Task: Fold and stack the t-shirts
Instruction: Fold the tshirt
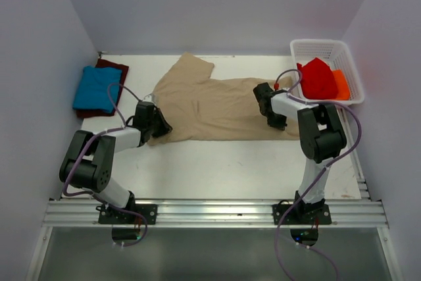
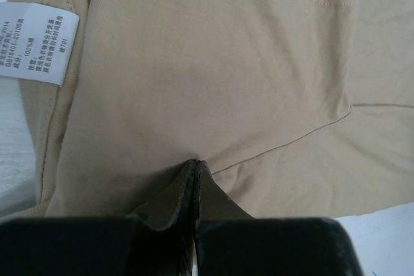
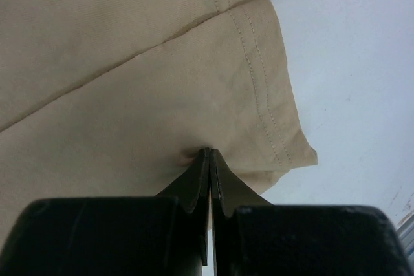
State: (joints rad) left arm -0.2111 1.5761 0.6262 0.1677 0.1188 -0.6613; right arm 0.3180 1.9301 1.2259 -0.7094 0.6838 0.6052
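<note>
A white care label (image 2: 35,42) sewn at the edge of the tan t-shirt (image 2: 213,75) showed in the left wrist view. It carried several lines of small Chinese print, of which "100%" could be read, while the rest was too fine to make out. No brand name or other writing showed on anything else. The tan t-shirt (image 1: 217,103) lay spread sideways across the middle of the white table (image 1: 230,162), one sleeve pointing toward the back wall. The left gripper (image 1: 160,129) sat at the shirt's near-left corner, its jaws pressed together with a small pucker of tan cloth caught at the tips (image 2: 195,179), and the label lay off to the left of them. The right gripper (image 1: 275,122) sat at the shirt's near-right edge, its jaws likewise closed tight on a pinch of the fabric (image 3: 209,172). A double-stitched hem (image 3: 259,75) ran just to the right of the pinch, with bare table beyond it. At the far left the blue t-shirt (image 1: 95,88) lay folded on top of the maroon t-shirt (image 1: 115,67), well apart from both grippers. A white basket (image 1: 322,47) in the far right corner held a red cloth (image 1: 318,78) and an orange cloth (image 1: 341,83).
</note>
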